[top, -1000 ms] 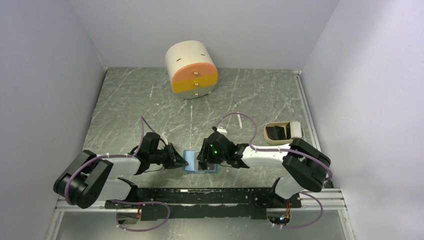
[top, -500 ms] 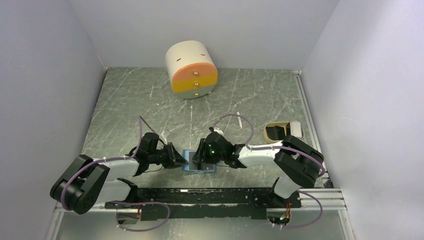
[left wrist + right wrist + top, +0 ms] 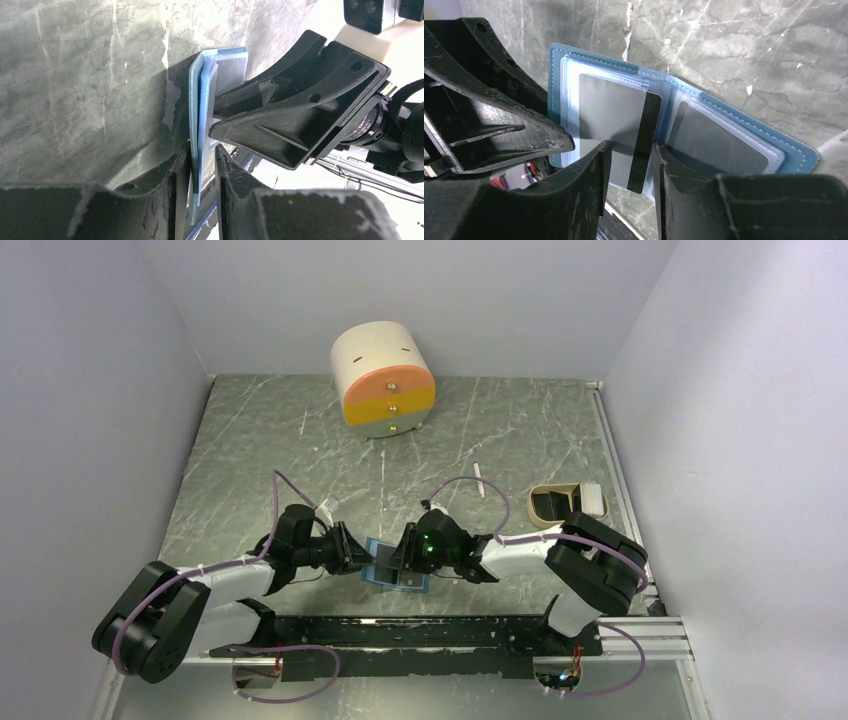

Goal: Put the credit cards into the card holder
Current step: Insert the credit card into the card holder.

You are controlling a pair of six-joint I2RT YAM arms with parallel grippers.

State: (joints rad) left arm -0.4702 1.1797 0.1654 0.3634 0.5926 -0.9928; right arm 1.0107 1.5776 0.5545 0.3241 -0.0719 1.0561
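Card holder (image 3: 398, 575) lying open, middle of table (image 3: 260, 460) near edge. Left gripper (image 3: 202, 152) straddling its left leaf, jaws narrow, grip unclear. Right gripper (image 3: 630, 147) hovering narrowly apart over partly inserted credit card (image 3: 616, 125). Risk: leaf flopping loose, card jamming or slipping out.

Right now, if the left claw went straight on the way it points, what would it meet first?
The card holder: its edge sits between the left claw's fingers. Just beyond it the right claw seems to block the line, though depth is unclear.
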